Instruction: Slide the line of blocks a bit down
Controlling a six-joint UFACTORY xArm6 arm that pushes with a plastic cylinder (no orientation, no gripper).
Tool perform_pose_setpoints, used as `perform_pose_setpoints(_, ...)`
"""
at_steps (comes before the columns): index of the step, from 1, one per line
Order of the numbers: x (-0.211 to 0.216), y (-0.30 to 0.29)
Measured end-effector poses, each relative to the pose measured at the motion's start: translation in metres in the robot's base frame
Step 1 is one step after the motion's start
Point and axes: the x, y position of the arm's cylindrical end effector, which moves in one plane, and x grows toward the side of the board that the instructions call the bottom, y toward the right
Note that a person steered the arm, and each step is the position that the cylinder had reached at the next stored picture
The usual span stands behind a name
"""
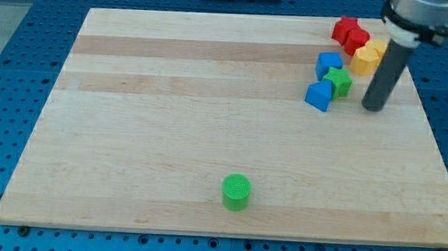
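Observation:
A cluster of blocks runs diagonally at the view's top right of the wooden board (170, 122). At its top are two red blocks, a star-like one (344, 28) and another (358, 40) beside it. Right of them are a yellow block (377, 49) and an orange-yellow block (363, 61). Below come a blue cube (328, 65), a green star-like block (338, 82) and a blue block (318, 95). My tip (373, 108) stands on the board just right of the green block and below the yellow ones, apart from them.
A green cylinder (236, 192) stands alone near the board's bottom edge, at the middle. The board lies on a blue perforated table (10, 58). The arm's body (421, 17) hangs over the top right corner.

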Motion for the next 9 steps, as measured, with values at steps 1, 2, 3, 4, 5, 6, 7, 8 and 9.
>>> perform_pose_setpoints(1,0.011,0.024)
perform_pose_setpoints(2,-0.056,0.061)
perform_pose_setpoints(3,-0.134,0.072)
perform_pose_setpoints(4,-0.213,0.070)
perform_pose_setpoints(5,-0.234,0.054)
perform_pose_setpoints(6,-0.233,0.032)
perform_pose_setpoints(7,-0.232,0.013)
perform_pose_setpoints(8,-0.232,0.000)
perform_pose_setpoints(9,-0.232,-0.012)
